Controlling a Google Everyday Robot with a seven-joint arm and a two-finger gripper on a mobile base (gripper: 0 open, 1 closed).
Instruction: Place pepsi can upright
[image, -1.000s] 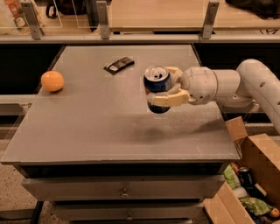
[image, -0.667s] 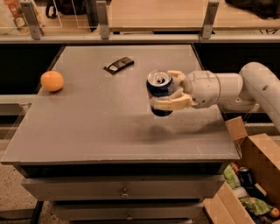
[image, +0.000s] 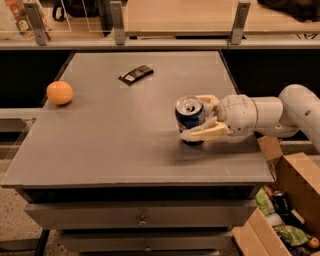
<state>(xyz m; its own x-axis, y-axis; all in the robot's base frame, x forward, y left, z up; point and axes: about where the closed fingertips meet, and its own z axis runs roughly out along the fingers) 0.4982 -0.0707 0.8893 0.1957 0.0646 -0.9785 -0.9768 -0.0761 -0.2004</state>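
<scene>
The pepsi can (image: 189, 118) is dark blue with a silver top and pull tab. It stands upright with its base on the grey table (image: 115, 145), right of the middle. My gripper (image: 200, 119) reaches in from the right on a white arm. Its cream fingers (image: 206, 132) are opening around the can's sides.
An orange (image: 59, 92) lies near the table's left edge. A flat black packet (image: 136, 74) lies toward the back. An open cardboard box (image: 287, 200) with assorted items sits on the floor at the right, below the arm. A railing runs behind the table.
My gripper has lowered the can and shifted it slightly right; the can was held above the table and now rests on its surface.
</scene>
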